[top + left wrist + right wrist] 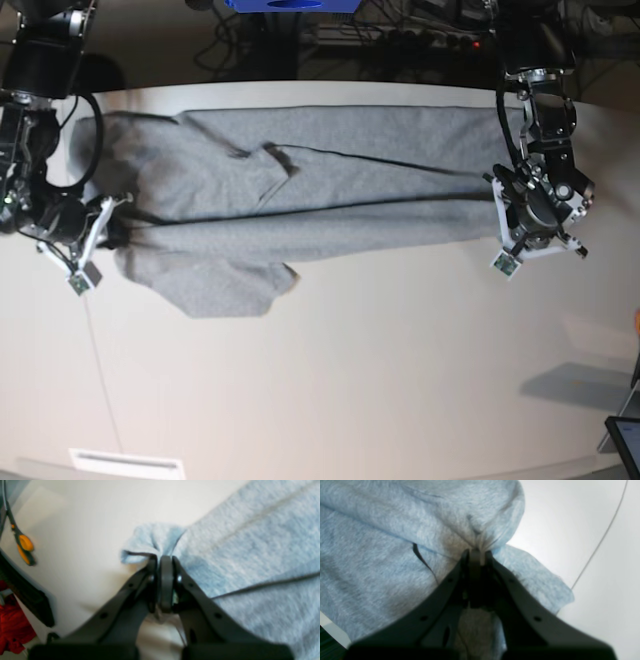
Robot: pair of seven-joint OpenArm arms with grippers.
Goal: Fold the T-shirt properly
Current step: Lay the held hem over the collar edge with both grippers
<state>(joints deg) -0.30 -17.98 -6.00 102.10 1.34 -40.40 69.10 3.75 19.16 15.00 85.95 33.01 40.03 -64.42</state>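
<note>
Item: large heather-grey cotton T-shirt [300, 190], spread lengthwise across the upper half of the base view on a white desk [380, 380], one sleeve lobe drooping toward lower left.

Left tool [163, 560]: black jaws pinched tight on a bunched corner of the fabric, at right of the base view.

Right tool [476, 553]: jaws likewise clamped on gathered cloth, at the shirt's left end.

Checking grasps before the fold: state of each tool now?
Left tool: closed, pinching the shirt edge.
Right tool: closed, pinching bunched shirt fabric.
</note>
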